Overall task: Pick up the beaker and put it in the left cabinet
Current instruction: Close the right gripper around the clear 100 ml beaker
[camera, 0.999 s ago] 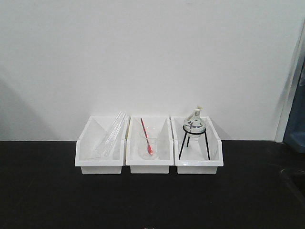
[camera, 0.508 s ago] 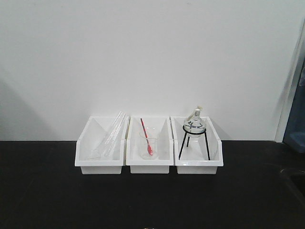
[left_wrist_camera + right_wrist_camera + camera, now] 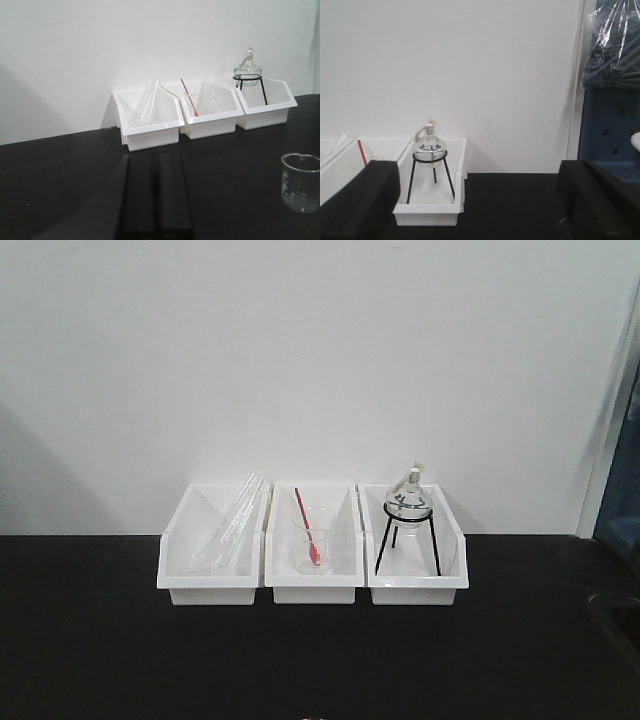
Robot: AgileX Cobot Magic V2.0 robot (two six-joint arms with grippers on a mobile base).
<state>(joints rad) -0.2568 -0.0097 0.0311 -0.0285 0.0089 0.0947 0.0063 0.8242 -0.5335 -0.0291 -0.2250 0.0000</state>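
At the left gripper (image 3: 156, 159): holds its two black fingers (image 3: 137, 200) nearly together, with only a thin slit between; grips nothing and touches nothing. At the right gripper (image 3: 479, 200): spreads its fingers wide, one at each side edge of the wrist view; clasps nothing.

As for the beaker (image 3: 300, 182): stands upright and alone on the black counter (image 3: 60, 175), to the right of the left fingers and well apart from them, nearer the camera than the bins; looks empty.

Farther back, against the white wall (image 3: 320, 360): finds three white bins in a row, side walls touching or nearly so. In the left bin (image 3: 210, 592), holds leaning glass tubes (image 3: 238, 515); in the middle bin (image 3: 315, 592), a second beaker (image 3: 303, 540) with a red stick (image 3: 302, 510) slanting in it; in the right bin (image 3: 415, 592), a round flask (image 3: 408, 502) on a black tripod (image 3: 430, 161).

Leaves open counter between the left fingers and the bin fronts, around the beaker on every visible side, and in front of the right bin between the right fingers. At the right edge of the right wrist view: borders on a blue perforated panel (image 3: 610, 135), just past the wall's corner.
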